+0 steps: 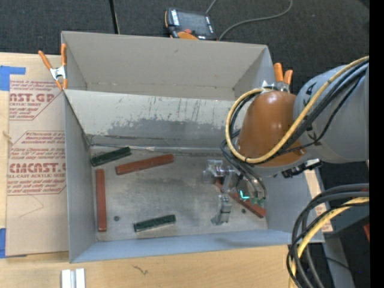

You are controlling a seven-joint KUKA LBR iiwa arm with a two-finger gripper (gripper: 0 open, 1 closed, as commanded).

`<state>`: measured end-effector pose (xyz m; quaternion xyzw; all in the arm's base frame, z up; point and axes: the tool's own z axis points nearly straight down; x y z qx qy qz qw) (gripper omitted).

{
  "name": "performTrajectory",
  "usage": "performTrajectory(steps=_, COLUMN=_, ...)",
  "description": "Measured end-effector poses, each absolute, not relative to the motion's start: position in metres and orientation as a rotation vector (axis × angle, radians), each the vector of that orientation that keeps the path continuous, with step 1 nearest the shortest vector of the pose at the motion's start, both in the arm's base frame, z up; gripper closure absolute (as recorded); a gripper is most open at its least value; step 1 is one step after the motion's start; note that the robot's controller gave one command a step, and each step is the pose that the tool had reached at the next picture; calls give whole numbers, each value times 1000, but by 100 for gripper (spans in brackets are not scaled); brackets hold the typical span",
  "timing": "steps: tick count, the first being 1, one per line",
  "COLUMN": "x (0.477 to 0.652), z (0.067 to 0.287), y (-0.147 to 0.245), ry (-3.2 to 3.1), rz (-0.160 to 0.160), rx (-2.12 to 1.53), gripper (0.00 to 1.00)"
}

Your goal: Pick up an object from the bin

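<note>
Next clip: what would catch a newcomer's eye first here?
The arm's orange wrist cover looms over the bin's right side, with the gripper low by the floor next to a reddish stick. On the left lie two dark green sticks and two reddish-brown sticks, spread apart.

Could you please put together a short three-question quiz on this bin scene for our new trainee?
1. True or false: the claw is over the left half of the bin, as the view shows it.
2. Which lies along the view's left wall? A) a red-brown stick B) a dark green stick C) a ball
3. Fill in: the bottom stick, nearest the view's lower edge, is dark ____.
Key: 1 false; 2 A; 3 green.
</note>
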<state>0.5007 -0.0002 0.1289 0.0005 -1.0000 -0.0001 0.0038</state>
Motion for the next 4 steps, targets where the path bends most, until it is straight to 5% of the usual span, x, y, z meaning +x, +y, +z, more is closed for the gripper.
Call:
performTrajectory(steps=1, x=497, z=68, y=89, ry=-3132, rz=-6, rx=159, gripper=0)
performTrajectory(steps=2, x=486, z=72, y=142, ry=-3148, rz=-6, rx=158, gripper=0)
performTrajectory(steps=3, x=484, z=70, y=139, ry=-3137, rz=-1, rx=152, gripper=100)
performTrajectory(steps=4, x=550, z=71, y=114, ry=-3130, rz=-1, rx=313, gripper=100)
